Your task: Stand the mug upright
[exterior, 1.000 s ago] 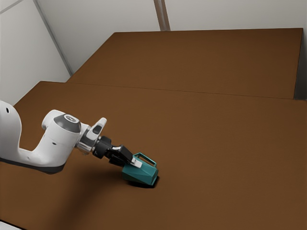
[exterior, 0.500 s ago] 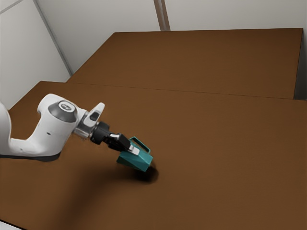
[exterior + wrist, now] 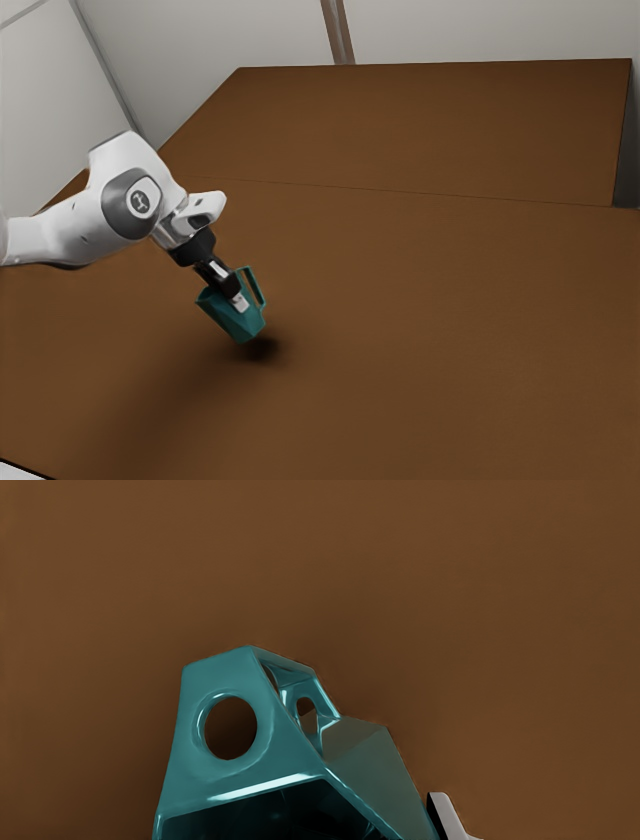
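The fingers [image 3: 240, 303] are clamped on the teal mug [image 3: 245, 326], which hangs tilted above the brown surface [image 3: 420, 350], its handle [image 3: 256, 285] toward the exterior view's right. A dark shadow [image 3: 264, 350] lies below; a pale wall [image 3: 470, 30] stands beyond.

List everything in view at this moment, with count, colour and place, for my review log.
Mug: one, teal, held tilted above the tabletop
Tabletop: one, brown, under the mug
Walls: two, pale grey, behind the tabletop and at the exterior view's left
Strip: one, brown, on the back wall
Shadow: one, dark, on the tabletop near the mug
Arm: one, white and grey, from the exterior view's left
Gripper: one, black with pale fingertips, on the mug
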`<state>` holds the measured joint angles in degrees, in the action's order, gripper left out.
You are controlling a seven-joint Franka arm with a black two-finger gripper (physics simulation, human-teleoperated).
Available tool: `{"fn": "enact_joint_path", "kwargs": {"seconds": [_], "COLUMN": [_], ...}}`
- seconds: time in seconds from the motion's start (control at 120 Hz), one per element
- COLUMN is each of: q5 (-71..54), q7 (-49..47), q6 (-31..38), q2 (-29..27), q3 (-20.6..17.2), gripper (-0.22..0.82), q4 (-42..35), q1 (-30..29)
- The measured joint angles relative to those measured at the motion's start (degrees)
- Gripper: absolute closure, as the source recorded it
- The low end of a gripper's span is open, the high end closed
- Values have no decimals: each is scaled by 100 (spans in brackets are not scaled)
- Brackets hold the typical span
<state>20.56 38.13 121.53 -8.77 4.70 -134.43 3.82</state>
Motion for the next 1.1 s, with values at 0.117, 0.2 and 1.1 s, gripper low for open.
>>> {"fn": "enact_joint_path", "kwargs": {"seconds": [0.117, 0.2, 1.1], "q5": [-652, -1045, -1933], "q7": [-338, -589, -2403], "q6": [-23, -19, 1195], "q2": [10, 11, 337], "q3": [-11, -43, -193], "gripper": [78, 78, 78], "q4": [96, 126, -177], "q1": [-2, -2, 133]}}
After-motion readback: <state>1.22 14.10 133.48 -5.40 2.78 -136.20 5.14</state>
